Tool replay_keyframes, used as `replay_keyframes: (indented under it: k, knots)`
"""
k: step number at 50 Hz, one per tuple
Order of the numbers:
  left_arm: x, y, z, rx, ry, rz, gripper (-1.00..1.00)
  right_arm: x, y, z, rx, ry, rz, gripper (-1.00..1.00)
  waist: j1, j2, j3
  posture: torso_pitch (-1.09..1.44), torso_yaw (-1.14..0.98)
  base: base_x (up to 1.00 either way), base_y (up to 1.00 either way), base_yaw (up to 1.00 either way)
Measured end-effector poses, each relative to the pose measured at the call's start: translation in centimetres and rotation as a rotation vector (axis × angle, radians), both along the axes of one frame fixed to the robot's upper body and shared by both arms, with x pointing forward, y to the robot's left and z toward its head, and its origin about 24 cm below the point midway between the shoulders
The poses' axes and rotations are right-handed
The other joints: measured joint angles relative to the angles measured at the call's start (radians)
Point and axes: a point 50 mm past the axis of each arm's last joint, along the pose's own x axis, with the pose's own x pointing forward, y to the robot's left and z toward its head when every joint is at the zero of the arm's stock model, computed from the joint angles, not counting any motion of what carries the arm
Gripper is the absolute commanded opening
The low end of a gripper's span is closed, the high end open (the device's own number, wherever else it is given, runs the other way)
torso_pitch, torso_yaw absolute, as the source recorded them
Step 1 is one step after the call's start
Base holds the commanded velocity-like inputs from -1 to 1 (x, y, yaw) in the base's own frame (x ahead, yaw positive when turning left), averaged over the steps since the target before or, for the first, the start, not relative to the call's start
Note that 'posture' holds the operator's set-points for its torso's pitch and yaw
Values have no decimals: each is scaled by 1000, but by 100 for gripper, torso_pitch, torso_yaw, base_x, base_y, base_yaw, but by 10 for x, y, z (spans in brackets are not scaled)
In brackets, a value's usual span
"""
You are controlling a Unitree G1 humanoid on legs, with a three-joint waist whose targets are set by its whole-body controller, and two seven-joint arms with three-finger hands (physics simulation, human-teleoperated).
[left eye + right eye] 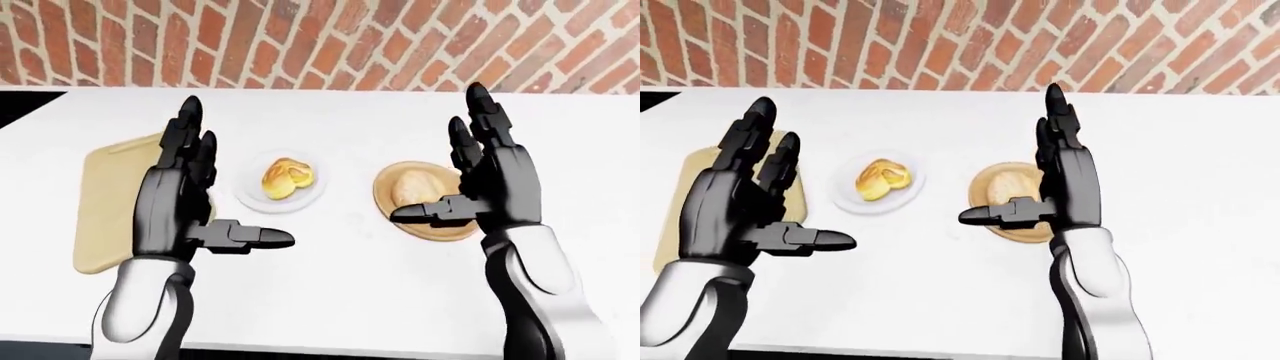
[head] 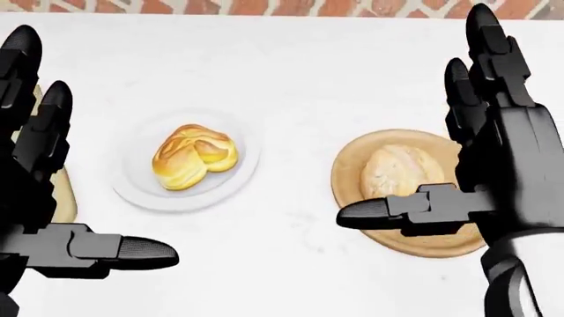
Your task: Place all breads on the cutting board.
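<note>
Between my two raised hands: yellow pastry (image 2: pixel 194 155) on white plate (image 2: pixel 141 188). Left hand (image 1: pixel 185 196) fingers spread, holding nothing, hanging over right edge of cutting board (image 1: pixel 108 199). Right hand (image 1: pixel 490 180) also spread and empty, thumb over pale roll (image 2: pixel 395 173) on round wooden plate (image 2: pixel 352 165). I see white counter (image 1: pixel 340 285) beneath everything.

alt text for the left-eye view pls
Two black robot hands, left hand and right hand, hover open over a white counter. A roll on a white plate, a loaf on a wooden plate, cutting board at left.
</note>
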Motion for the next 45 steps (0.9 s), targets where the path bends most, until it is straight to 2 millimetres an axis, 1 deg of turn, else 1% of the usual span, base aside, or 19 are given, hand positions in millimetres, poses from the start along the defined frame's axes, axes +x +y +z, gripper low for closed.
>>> replay_keyframes:
  k: [3,8,12,17,22,26,35,38,39,40,42,43,45]
  knots:
    - [0,0,0,1,1,0,100,10,-3,-9,-26,53,-40,100,2,1,3,0,0,0,0,0]
    - [2,0,-1,0,2,2,100,26,-7,-20,-64,112,-108,100,2,8,6,0,0,0,0,0]
    - [2,0,-2,-1,6,2,100,30,-7,-21,-91,114,-133,100,1,12,5,0,0,0,0,0]
    - [1,0,0,1,-1,-1,100,35,-4,-21,-139,108,-150,100,1,12,0,0,0,0,0,0]
    - [0,0,1,1,-8,-2,100,44,-6,-30,-164,145,-167,100,3,9,-4,0,0,0,0,0]
    - [0,-1,-1,0,0,-3,100,46,-6,-32,-173,158,-163,100,4,9,-4,0,0,0,0,0]
    - [1,-1,-3,0,5,-5,100,55,-9,-35,-176,159,-173,100,5,-1,-11,0,0,0,0,0]
    - [0,-2,-2,1,-2,-8,100,58,-12,-37,-177,164,-181,79,7,-4,-12,0,0,0,0,0]
    - [0,-2,-1,1,-4,-9,100,59,-14,-38,-179,166,-186,67,9,-5,-12,0,0,0,0,0]
    - [0,-2,-1,2,-7,-9,100,59,-16,-39,-180,168,-191,62,10,-6,-11,0,0,0,0,0]
    - [-1,-1,0,2,-9,-3,100,59,-19,-41,-181,175,-202,44,12,-7,-9,0,0,0,0,0]
    - [-1,-1,0,2,-9,-1,100,59,-20,-41,-181,179,-206,39,12,-8,-7,0,0,0,0,0]
    - [-1,-1,-1,2,-6,1,100,59,-21,-43,-182,184,-210,37,14,-7,-6,0,0,0,0,0]
